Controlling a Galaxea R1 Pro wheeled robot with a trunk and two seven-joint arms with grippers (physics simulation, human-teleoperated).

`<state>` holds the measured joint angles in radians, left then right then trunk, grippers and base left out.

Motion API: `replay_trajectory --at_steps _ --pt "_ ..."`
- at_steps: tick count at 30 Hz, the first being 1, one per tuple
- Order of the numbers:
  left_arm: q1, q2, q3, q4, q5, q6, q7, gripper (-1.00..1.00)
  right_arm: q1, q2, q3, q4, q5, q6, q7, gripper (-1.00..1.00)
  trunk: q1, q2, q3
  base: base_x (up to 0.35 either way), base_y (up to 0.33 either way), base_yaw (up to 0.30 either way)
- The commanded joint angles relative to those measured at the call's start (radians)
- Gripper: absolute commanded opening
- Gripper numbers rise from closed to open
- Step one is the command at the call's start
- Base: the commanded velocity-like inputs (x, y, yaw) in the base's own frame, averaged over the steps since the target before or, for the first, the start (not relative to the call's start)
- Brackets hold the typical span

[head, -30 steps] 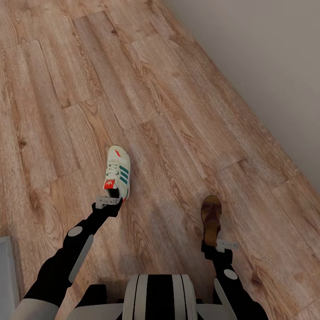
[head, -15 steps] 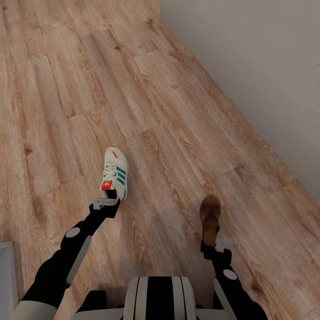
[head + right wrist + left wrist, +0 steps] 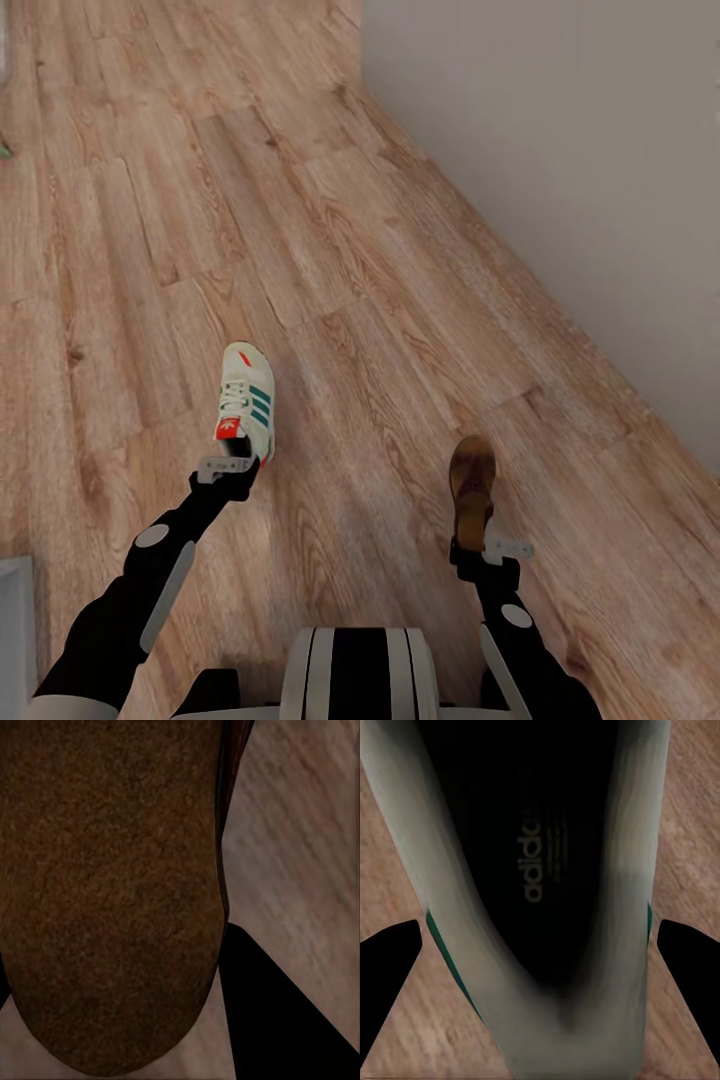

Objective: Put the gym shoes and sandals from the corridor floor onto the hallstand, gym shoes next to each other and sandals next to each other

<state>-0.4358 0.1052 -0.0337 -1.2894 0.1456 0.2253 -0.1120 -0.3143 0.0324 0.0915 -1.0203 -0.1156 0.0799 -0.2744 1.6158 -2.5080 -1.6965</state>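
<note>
we carry | left hand [image 3: 226,466] grasping sneaker [image 3: 243,400] | right hand [image 3: 490,548] grasping sandal [image 3: 472,490] | rack placement pending

i see my left gripper [image 3: 228,466] closed on the heel of an off-white lace-up sneaker with green side stripes and a red-orange tongue patch [image 3: 245,402], toe pointing away from me. my right gripper [image 3: 482,548] grips the heel end of a flat brown leather sandal with a lighter footbed [image 3: 472,490], also toe-forward. both shoes sit over the light brown wood-grain plank floor [image 3: 330,250]; i can't tell if they touch it. a plain pale grey wall [image 3: 580,180] runs along the floor's right side.
</note>
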Motion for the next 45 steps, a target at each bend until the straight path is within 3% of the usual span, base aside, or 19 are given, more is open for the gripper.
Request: replay_trajectory --at_steps 1,2,3,6,12,16,20,23,29,35,38,40,42,45 --pt "0.013 0.001 0.002 0.0 0.01 0.006 0.001 -1.0 0.0 0.0 0.003 -0.003 -0.013 0.003 -0.007 -1.0 -0.001 0.0 0.004 0.0 0.0 0.0" --pt "0.03 0.001 0.004 0.0 0.008 0.001 0.002 -1.0 0.0 0.0 0.003 -0.003 -0.013 0.003 -0.008 -1.0 -0.001 0.0 0.007 0.0 0.0 0.0" --pt "0.121 0.001 0.086 0.013 0.008 -0.008 0.001 -1.0 0.002 0.0 0.004 -0.001 -0.012 0.003 -0.008 -1.0 -0.001 0.001 0.013 0.0 0.0 0.0" --pt "0.167 0.001 0.137 0.014 0.004 -0.009 0.0 -1.0 0.003 -0.001 0.005 0.003 -0.008 0.003 -0.009 -1.0 -0.003 0.001 0.029 0.0 0.0 0.0" --pt "0.221 0.001 0.15 0.037 0.0 -0.022 0.003 -1.0 0.004 -0.002 0.006 0.006 -0.005 0.002 -0.009 -1.0 -0.005 0.003 0.061 0.0 0.0 0.0" --pt "0.238 0.002 0.152 0.101 -0.001 -0.08 0.003 -1.0 0.004 -0.002 0.006 0.015 0.01 0.002 -0.008 -1.0 -0.007 0.004 0.083 0.0 0.0 0.0" --pt "0.244 0.001 0.152 0.221 -0.002 -0.172 0.003 -1.0 0.008 -0.004 0.006 0.036 0.073 -0.002 -0.008 -1.0 -0.009 0.004 0.105 0.0 0.0 0.0" --pt "0.245 0.001 0.151 0.352 -0.003 -0.294 0.001 -1.0 0.045 -0.004 0.005 0.044 0.145 -0.026 -0.009 -1.0 -0.01 0.005 0.121 0.0 0.0 0.0" --pt "0.246 0.0 0.15 0.534 -0.001 -0.482 0.004 -1.0 0.116 -0.007 0.003 0.05 0.186 -0.121 -0.008 -1.0 -0.013 0.007 0.154 0.0 0.0 0.0" --pt "0.283 0.0 0.155 0.577 0.008 -0.528 0.006 -1.0 0.17 -0.008 0.002 0.056 0.191 -0.171 -0.006 -1.0 -0.016 0.008 0.186 0.0 0.0 0.0" --pt "0.322 0.0 0.178 0.574 0.012 -0.56 0.006 -1.0 0.202 -0.008 0.002 0.059 0.193 -0.187 -0.005 -1.0 -0.027 0.029 0.2 0.0 0.0 0.0" --pt "0.357 -0.002 0.203 0.582 0.01 -0.619 0.006 -1.0 0.248 -0.009 0.002 0.077 0.193 -0.196 -0.002 -1.0 -0.035 0.043 0.21 0.0 0.0 0.0" --pt "0.366 -0.002 0.206 0.584 0.01 -0.626 0.006 -1.0 0.256 -0.009 0.002 0.095 0.192 -0.215 -0.003 -1.0 -0.043 0.057 0.219 0.0 0.0 0.0" --pt "0.375 0.0 0.216 0.589 0.009 -0.631 0.007 -1.0 0.263 -0.008 0.003 0.15 0.19 -0.297 -0.004 -1.0 -0.054 0.078 0.233 0.0 0.0 0.0"
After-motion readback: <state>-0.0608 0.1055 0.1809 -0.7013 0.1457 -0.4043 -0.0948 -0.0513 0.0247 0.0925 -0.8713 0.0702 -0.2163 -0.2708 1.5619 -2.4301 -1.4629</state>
